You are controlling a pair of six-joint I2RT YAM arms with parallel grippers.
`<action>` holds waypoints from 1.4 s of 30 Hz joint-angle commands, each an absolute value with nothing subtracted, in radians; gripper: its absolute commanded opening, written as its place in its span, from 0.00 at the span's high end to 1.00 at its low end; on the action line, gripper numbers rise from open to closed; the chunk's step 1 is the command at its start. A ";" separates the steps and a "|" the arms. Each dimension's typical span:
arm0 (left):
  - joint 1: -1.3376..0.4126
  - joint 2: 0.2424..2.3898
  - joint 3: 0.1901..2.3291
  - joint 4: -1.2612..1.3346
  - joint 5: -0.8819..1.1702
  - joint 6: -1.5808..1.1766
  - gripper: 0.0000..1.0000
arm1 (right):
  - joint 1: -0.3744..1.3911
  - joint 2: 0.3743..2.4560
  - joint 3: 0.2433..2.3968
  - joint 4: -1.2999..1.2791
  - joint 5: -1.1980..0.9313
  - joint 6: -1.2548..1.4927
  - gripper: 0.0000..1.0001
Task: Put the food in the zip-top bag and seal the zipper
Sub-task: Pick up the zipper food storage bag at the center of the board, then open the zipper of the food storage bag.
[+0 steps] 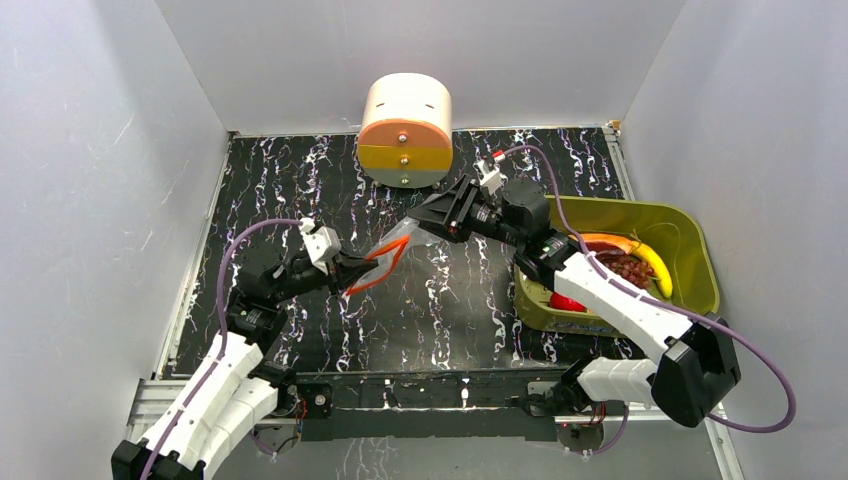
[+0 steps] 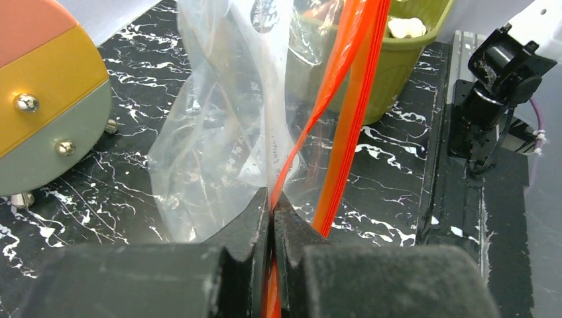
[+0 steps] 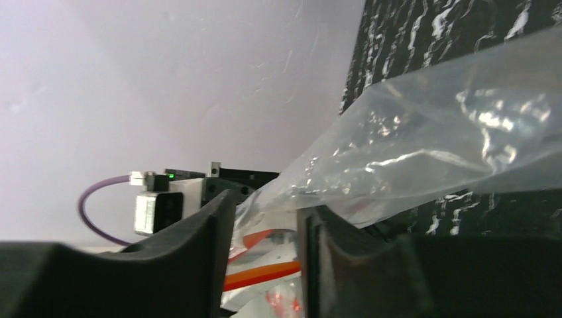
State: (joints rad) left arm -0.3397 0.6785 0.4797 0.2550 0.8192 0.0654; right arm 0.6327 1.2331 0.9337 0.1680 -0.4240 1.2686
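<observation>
Pinching the zipper (image 2: 344, 112) in the closed left claw (image 2: 272, 199), letting go of the zip-top bag's clear end with the opening right claw (image 1: 425, 222); strung aloft left of the olive-green bin (image 1: 690, 230). Noted food (image 1: 625, 268) inside that bin, open worktop (image 1: 300, 190) left of its wall, under the bag.

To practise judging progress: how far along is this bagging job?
Done: zip-top bag held off the table. In hand: left gripper clamps the zipper, right gripper is letting go of the clear end. Left: food sits in the green bin; bag looks empty, unsealed.
</observation>
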 commanded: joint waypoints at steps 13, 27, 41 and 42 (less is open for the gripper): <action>-0.344 0.674 0.617 0.185 0.606 -0.261 1.00 | 0.630 1.081 0.994 -0.053 -0.287 0.928 0.37; -0.344 0.701 0.686 0.029 0.527 -0.302 1.00 | 0.635 1.034 1.091 -0.124 -0.234 0.825 0.22; -0.344 0.681 0.695 0.053 0.459 -0.481 1.00 | 0.750 1.138 1.141 -0.139 -0.171 0.812 0.37; -0.344 0.681 0.696 0.050 0.452 -0.486 1.00 | 0.768 1.146 1.147 -0.131 -0.165 0.813 0.38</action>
